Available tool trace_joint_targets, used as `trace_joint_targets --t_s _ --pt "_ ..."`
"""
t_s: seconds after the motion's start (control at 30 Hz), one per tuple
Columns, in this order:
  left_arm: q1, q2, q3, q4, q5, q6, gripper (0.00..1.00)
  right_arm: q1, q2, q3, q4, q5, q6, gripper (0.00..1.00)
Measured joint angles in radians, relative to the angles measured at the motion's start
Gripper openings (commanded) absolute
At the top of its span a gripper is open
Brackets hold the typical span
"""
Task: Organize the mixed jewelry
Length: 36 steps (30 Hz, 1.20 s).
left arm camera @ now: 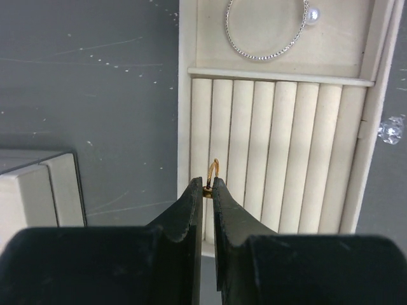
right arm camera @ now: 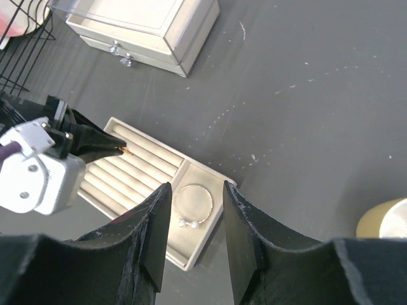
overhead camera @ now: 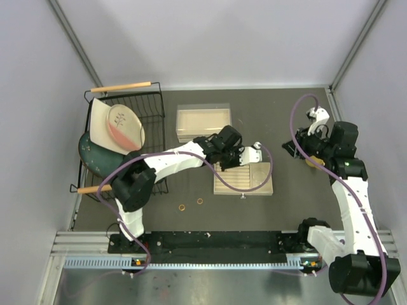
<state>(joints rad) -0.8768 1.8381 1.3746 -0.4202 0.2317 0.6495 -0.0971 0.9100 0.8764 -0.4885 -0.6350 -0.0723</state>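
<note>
Left gripper [left arm camera: 208, 184] is pinching a gold ring [left arm camera: 214, 170] upright over the tray [left arm camera: 286, 159] slots, while right gripper [right arm camera: 196, 185] is hanging open, holding nothing.

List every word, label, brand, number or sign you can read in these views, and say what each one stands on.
No text can be read in any view.
On the cream plate: a plant drawing only, no letters.
On the slotted tray, and on the gold ring pinched in the left hand: no marking.
On the rail at the near edge: small coloured spots, too small to read.
</note>
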Motion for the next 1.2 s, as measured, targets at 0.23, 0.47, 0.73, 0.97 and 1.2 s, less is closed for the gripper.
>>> trace_joint_targets --t_s 0.23,0.47,0.73,0.97,1.2 --pt "-0.027 0.068 0.031 0.006 -0.039 0.023 0.0 -0.032 -0.007 -0.002 -0.002 -0.002 -0.007 0.38" --pt "-0.031 0.101 0.051 0.01 -0.042 0.03 0.0 -0.032 -0.007 -0.002 -0.002 -0.005 -0.008 0.38" --pt "-0.035 0.102 0.051 0.011 -0.039 0.03 0.0 -0.033 -0.005 -0.002 -0.002 -0.011 -0.014 0.38" --pt "-0.043 0.121 0.06 0.015 -0.039 0.029 0.0 -0.038 -0.005 -0.002 -0.002 -0.015 -0.014 0.37" --pt "-0.05 0.162 0.062 0.017 -0.039 0.025 0.0 -0.042 -0.005 -0.002 -0.002 -0.018 -0.014 0.37"
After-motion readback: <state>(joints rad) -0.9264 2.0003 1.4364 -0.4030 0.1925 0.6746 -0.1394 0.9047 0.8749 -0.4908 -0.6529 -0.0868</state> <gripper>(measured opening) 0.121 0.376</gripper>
